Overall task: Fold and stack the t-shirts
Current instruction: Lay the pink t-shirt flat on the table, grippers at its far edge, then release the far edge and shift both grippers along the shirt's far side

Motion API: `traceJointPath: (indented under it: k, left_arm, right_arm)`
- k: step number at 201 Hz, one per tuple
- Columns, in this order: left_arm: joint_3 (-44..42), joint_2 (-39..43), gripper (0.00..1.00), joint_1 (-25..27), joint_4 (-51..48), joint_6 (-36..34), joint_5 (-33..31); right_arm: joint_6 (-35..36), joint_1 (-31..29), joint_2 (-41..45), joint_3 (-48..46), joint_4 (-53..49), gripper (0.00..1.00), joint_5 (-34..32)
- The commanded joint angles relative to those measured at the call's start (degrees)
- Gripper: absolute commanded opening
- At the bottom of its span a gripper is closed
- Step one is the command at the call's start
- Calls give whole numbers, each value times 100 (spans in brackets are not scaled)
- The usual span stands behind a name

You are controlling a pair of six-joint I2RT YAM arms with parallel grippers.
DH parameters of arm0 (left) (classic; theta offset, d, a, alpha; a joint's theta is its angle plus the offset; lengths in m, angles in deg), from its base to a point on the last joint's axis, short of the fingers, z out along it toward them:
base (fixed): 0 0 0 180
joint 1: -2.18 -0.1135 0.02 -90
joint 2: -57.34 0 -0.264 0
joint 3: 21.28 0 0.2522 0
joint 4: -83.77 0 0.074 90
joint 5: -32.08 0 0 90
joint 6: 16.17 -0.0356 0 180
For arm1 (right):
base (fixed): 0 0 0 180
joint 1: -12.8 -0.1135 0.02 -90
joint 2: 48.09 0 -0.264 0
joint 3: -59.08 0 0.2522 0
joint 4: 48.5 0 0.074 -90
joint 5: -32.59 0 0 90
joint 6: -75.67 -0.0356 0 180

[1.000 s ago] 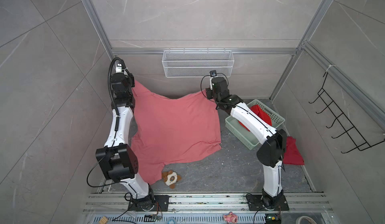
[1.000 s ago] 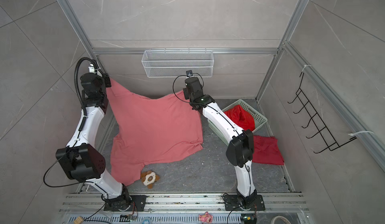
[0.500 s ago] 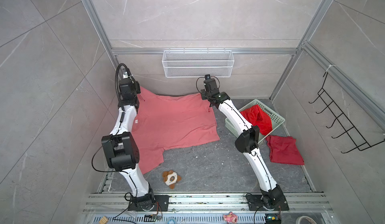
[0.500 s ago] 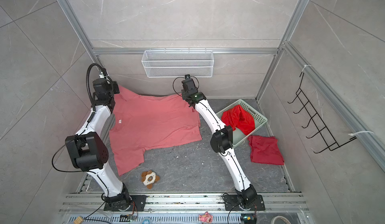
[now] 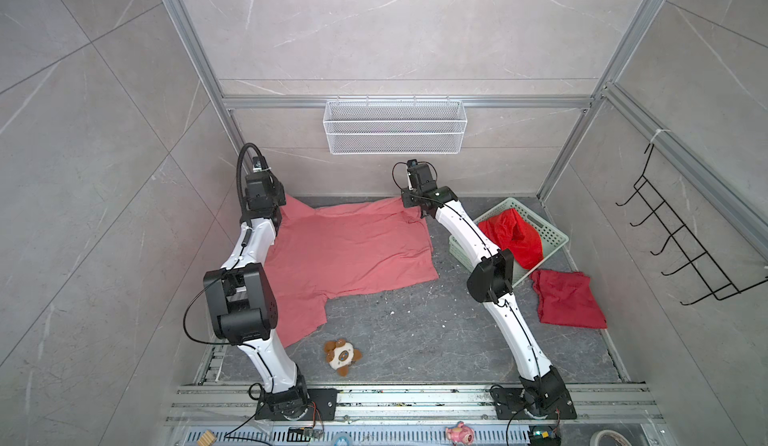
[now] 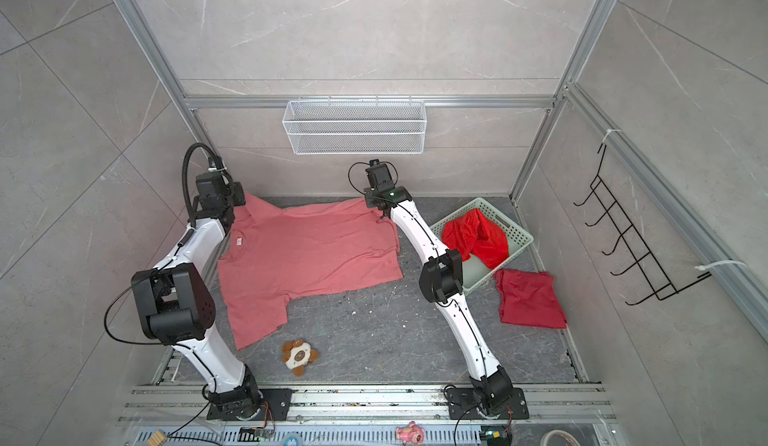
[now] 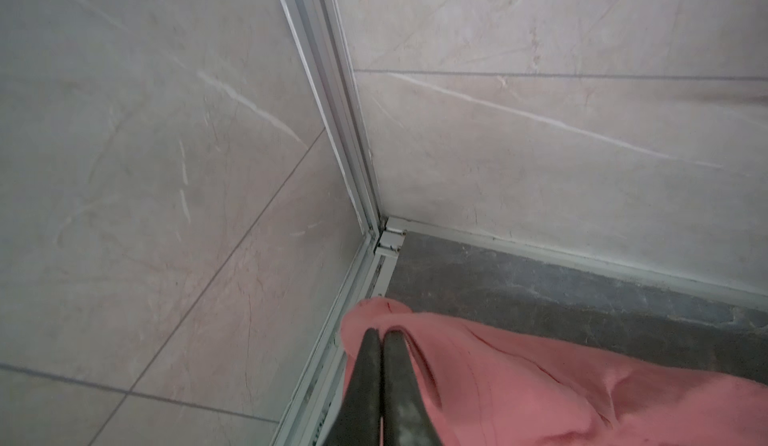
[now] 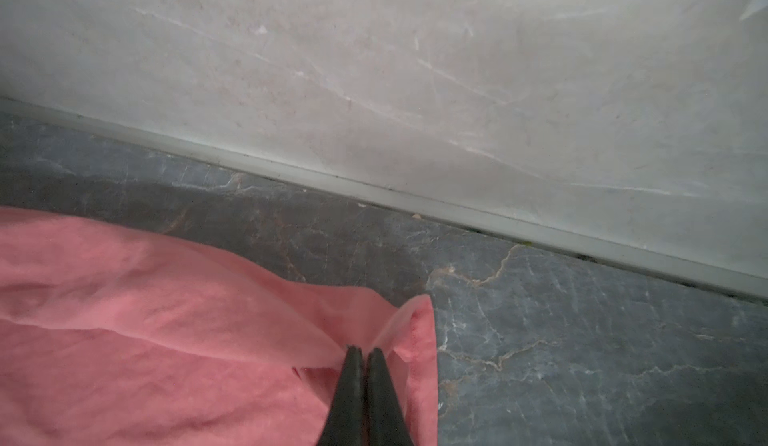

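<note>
The salmon-pink t-shirt [image 5: 345,257] [image 6: 307,257] lies partly spread on the dark floor, its white neck label [image 6: 239,241] near my left arm. My left gripper [image 7: 381,334] is shut on the shirt's far left corner [image 5: 291,209], close to the back-left frame post. Over by the back wall, my right gripper [image 8: 360,350] pinches the far right corner [image 5: 417,215], shut on its hem. A scarlet t-shirt [image 5: 513,232] is heaped in the green basket [image 5: 552,232]. A crimson t-shirt [image 5: 567,298] lies folded on the floor to the right.
A brown-and-white plush toy [image 5: 341,354] lies near the front rail. A white wire basket [image 5: 395,126] hangs on the back wall above the shirt. A black hook rack [image 5: 681,240] is on the right wall. Walls close in on three sides.
Both arms have moved down, lowering the pink shirt's held corners, which are still in mid-air. The shirt's near part now lies on the floor, its far corners still held up.
</note>
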Motion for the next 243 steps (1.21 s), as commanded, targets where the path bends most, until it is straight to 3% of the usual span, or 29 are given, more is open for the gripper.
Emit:
traceJointPath:
  k: [1, 60, 99, 134, 165, 220, 243]
  left_arm:
    - [-331, 655, 0, -92, -32, 423, -296]
    - [-1262, 1060, 0, -116, -220, 1196, -288]
    - [-790, 912, 0, -116, -570, 1208, -158]
    - [-639, 802, 0, -116, -924, 1295, -123]
    - [-411, 620, 0, -116, -1055, 1293, 79]
    - [1457, -154, 0, -134, -1223, 1021, 188]
    - [1478, -141, 0, -139, -1131, 1102, 146]
  right_arm:
    - [80, -12, -99, -77, -287, 0, 223]
    - [102, -7, -101, -391, -403, 0, 107]
    - [264, 6, -230, 263, -466, 0, 114]
    - [123, -2, -173, -99, -457, 0, 373]
    - [106, 4, -198, -31, -426, 0, 63]
    - [98, 67, -147, 530, 534, 0, -333]
    - [-57, 67, -97, 382, 640, 0, -118]
